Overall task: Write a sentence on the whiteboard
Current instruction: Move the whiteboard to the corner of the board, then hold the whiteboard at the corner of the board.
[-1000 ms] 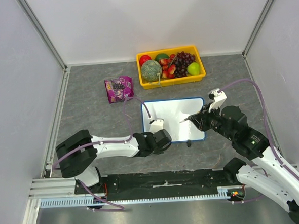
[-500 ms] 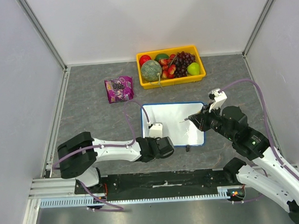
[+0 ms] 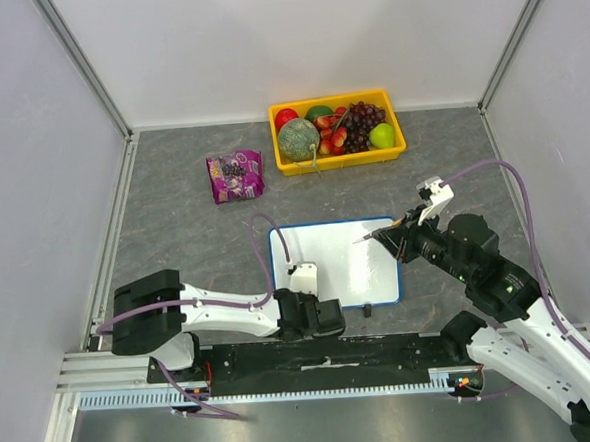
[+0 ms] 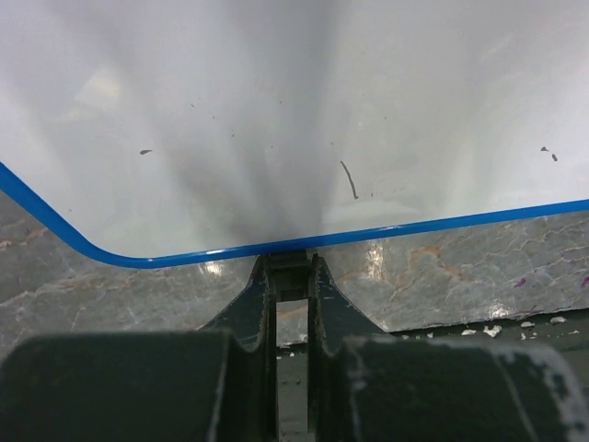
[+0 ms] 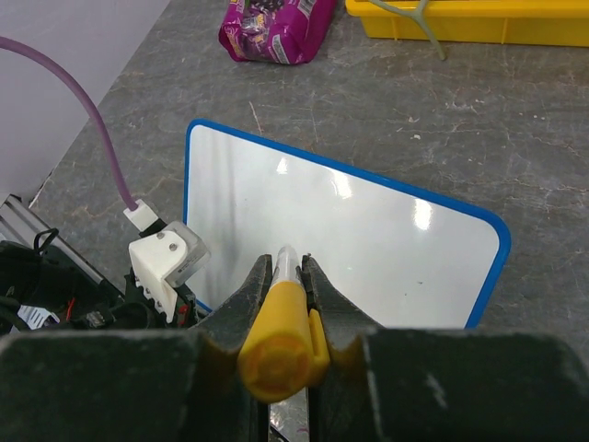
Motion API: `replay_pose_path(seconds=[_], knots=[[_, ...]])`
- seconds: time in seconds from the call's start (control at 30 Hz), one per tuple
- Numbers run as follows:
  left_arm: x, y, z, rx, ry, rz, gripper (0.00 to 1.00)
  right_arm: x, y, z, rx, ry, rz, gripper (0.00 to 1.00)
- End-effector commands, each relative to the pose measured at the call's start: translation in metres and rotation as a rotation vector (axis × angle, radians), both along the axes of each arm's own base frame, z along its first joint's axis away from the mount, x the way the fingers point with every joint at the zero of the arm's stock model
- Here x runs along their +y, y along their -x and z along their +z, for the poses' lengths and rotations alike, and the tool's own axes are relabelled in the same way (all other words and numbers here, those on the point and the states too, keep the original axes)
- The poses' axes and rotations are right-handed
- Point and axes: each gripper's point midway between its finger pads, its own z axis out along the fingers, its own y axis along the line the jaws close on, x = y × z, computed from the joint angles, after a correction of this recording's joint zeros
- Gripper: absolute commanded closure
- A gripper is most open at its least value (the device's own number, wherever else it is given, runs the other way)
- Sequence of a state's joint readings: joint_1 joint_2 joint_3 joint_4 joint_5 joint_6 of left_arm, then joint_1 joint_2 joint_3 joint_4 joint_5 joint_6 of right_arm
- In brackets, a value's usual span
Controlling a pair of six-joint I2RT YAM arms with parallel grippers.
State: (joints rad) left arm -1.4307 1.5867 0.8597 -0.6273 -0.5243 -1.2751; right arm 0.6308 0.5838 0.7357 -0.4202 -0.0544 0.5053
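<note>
My left gripper (image 4: pixel 292 273) pinches the board (image 3: pixel 338 263) by its rim, my right gripper (image 5: pixel 285 267) clamps a marker (image 5: pixel 276 333); tray (image 3: pixel 339 161) holds fruit (image 3: pixel 341 128); pouch (image 3: pixel 235 176) print unreadable.

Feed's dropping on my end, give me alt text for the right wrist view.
The right pincer grips a yellow marker, its white tip aimed at the whiteboard, which shows no writing here. A purple snack bag and the yellow tray lie beyond the board.
</note>
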Motion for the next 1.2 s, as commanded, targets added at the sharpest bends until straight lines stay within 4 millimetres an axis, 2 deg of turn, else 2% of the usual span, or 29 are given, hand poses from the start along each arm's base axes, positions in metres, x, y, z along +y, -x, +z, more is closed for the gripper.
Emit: replay_pose_path(seconds=[0.0, 0.07, 0.2, 0.23, 0.4, 0.47, 0.7, 0.9, 1.17], knots=[[0.019, 0.02, -0.004, 0.049, -0.06, 0.047, 0.98, 0.001, 0.004, 0.023, -0.043, -0.051, 0.009, 1.0], [0.018, 0.022, -0.004, 0.051, -0.058, 0.046, 0.96, 0.001, 0.004, 0.023, -0.042, -0.05, 0.011, 1.0], [0.011, 0.025, 0.004, 0.051, -0.032, 0.025, 0.84, 0.002, 0.004, 0.021, -0.034, -0.046, 0.015, 1.0], [0.01, 0.025, 0.007, 0.047, -0.027, 0.014, 0.79, 0.002, 0.004, 0.02, -0.03, -0.045, 0.015, 1.0], [0.005, 0.024, 0.021, 0.035, 0.011, -0.018, 0.38, 0.001, 0.005, 0.022, -0.036, -0.046, 0.016, 1.0], [0.004, 0.025, 0.029, 0.03, 0.037, -0.031, 0.31, 0.001, 0.005, 0.023, -0.039, -0.047, 0.014, 1.0], [-0.005, 0.02, 0.072, -0.024, 0.138, -0.121, 0.27, 0.001, 0.008, 0.023, -0.063, -0.042, 0.037, 1.0], [-0.023, 0.014, 0.11, -0.097, 0.226, -0.253, 0.12, 0.002, 0.011, 0.015, -0.063, -0.031, 0.059, 1.0], [-0.025, -0.012, 0.122, -0.091, 0.289, -0.3, 0.1, 0.001, 0.01, 0.003, -0.05, -0.023, 0.048, 1.0]])
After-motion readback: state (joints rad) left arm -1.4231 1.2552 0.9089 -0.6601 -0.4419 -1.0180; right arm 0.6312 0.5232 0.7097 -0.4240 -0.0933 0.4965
